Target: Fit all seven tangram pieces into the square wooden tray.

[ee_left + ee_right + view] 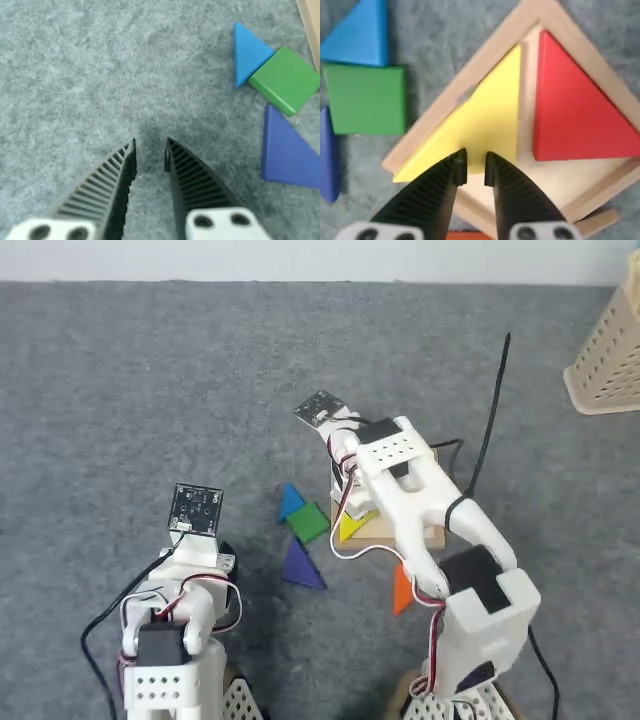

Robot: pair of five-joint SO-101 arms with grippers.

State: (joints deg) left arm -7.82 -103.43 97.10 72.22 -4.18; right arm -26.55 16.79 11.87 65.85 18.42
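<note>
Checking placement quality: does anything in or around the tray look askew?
Yes: the yellow triangle seems tilted, its tip lying over the rim of the wooden tray rather than flat inside, unlike the red triangle.

My right arm (420,490) covers most of the wooden tray (432,537). Only a corner of the yellow triangle (352,527) peeks out, and the orange piece (401,590) is partly hidden beneath it. In my right wrist view the edge cuts off the dark blue triangle (326,155).
</note>
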